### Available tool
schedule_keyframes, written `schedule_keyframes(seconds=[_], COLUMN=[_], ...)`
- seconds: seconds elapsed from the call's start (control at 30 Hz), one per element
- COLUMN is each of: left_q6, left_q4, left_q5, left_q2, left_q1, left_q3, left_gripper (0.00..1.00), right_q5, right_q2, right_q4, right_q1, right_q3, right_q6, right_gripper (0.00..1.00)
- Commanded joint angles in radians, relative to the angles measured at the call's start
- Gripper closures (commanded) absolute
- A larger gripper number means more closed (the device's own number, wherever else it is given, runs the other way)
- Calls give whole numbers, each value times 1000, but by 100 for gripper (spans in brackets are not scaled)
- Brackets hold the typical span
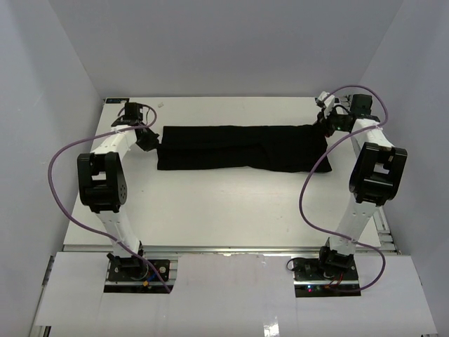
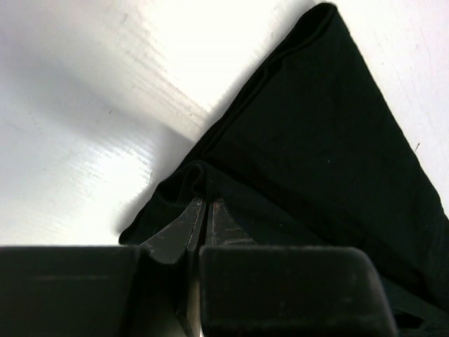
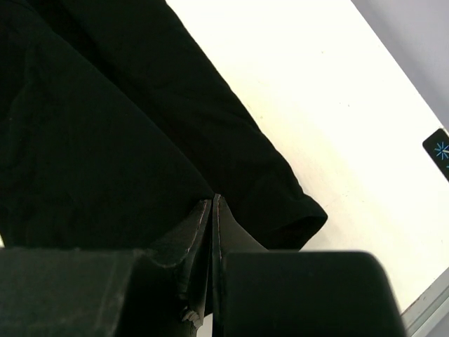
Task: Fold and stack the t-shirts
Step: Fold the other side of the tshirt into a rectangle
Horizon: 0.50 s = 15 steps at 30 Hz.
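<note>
Top external view: the table (image 1: 231, 210) carries the t-shirt (image 1: 238, 147) as a long folded strip across its far half, held taut and flat, I judge, so the next fold lands square. My left pincer (image 2: 207, 209) is clamped shut on cloth toward the table's far left, and my right pincer (image 3: 212, 205) pinches it toward the far right.

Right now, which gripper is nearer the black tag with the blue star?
Right. The right gripper, shut on the shirt's right end, has the tag nearby; the left gripper pinches the opposite end.
</note>
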Motion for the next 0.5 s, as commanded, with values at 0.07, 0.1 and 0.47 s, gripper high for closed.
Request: schedule_keyframes(seconds=[0.07, 0.1, 0.47], left_q6=[12, 10, -1], left_q4=[4, 5, 5], left_q5=[0, 2, -1], left_q2=[30, 35, 33], left_q1=[6, 6, -2], left_q3=[71, 75, 112], left_gripper=[92, 92, 92], right_q5=[57, 63, 160], right_q2=[26, 29, 65], right_q4=[62, 65, 160], right_q1=[7, 8, 13], right_q3=[51, 51, 53], right_q6=[30, 35, 128], right_gripper=[94, 94, 94])
